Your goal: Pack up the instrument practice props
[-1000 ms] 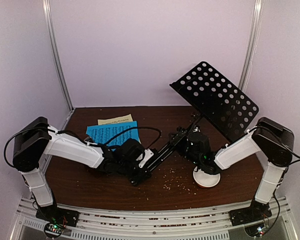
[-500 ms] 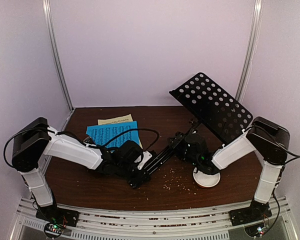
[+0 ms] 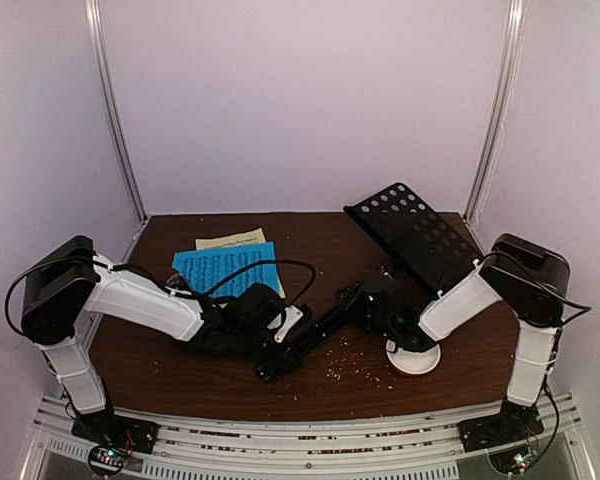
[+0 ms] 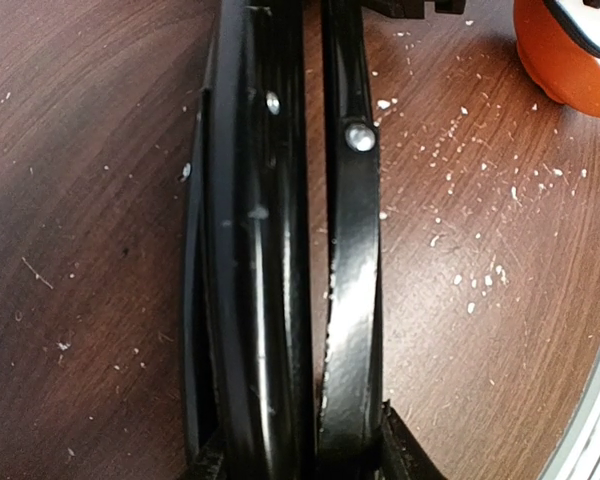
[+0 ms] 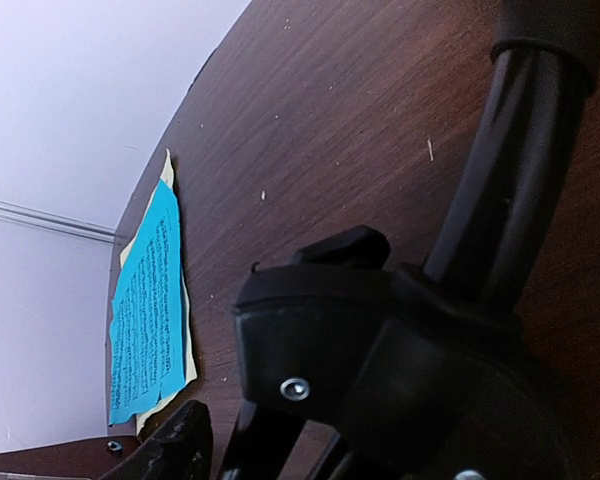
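The black music stand lies tipped over on the brown table, its perforated desk (image 3: 412,232) low at the back right. My left gripper (image 3: 272,338) is shut on the stand's folded legs (image 4: 280,250), and its fingertips (image 4: 400,452) press both sides of the bundle. My right gripper (image 3: 373,312) straddles the stand's hub (image 5: 380,370). One of its fingers (image 5: 172,448) stands apart from the hub with bare table between; the other is hidden. A bright blue sheet (image 3: 226,266) lies on a pale yellow sheet (image 3: 230,240) at the back left, also seen in the right wrist view as the blue sheet (image 5: 145,310).
A small round white bowl (image 3: 416,358) sits under the right forearm. White crumbs (image 3: 345,362) are scattered across the front middle of the table (image 3: 180,375). An orange rounded object (image 4: 570,50) shows in the corner of the left wrist view. Lilac walls close in the back and sides.
The stand's desk has dropped from high above the table to just over it. My right gripper has sunk with the hub and its jaws have widened. The left gripper keeps its hold on the legs.
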Motion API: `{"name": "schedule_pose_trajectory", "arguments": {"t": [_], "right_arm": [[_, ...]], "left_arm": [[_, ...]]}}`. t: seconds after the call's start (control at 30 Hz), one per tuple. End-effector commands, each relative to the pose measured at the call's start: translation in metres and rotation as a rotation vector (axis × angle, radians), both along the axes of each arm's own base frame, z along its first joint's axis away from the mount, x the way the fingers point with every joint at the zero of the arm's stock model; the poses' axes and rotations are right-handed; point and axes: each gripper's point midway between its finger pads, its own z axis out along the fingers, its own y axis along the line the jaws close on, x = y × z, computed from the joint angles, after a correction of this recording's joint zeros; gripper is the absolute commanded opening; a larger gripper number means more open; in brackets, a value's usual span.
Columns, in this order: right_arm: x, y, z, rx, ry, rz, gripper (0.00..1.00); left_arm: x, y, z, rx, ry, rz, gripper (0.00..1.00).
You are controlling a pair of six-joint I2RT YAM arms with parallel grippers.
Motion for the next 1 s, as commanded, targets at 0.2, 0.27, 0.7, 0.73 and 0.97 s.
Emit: {"name": "schedule_pose_trajectory", "arguments": {"t": [0.2, 0.27, 0.7, 0.73, 0.97], "right_arm": [[-0.001, -0.025, -0.009, -0.294, -0.052, 0.048, 0.85], [0.0, -0.025, -0.005, -0.296, -0.057, 0.051, 0.92], [0.0, -0.052, 0.038, -0.354, -0.09, -0.038, 0.96], [-0.001, -0.057, 0.045, -0.363, -0.101, -0.053, 0.97], [-0.011, -0.097, 0.097, -0.409, -0.22, -0.164, 1.0]], "left_arm": [[0.022, -0.02, 0.043, -0.099, -0.145, 0.013, 0.0], [0.024, -0.02, 0.045, -0.091, -0.145, 0.03, 0.0], [0.026, -0.018, 0.05, -0.08, -0.118, 0.064, 0.0], [0.025, -0.017, 0.049, -0.077, -0.116, 0.061, 0.0], [0.021, -0.01, 0.041, -0.032, -0.109, 0.041, 0.0]]}}
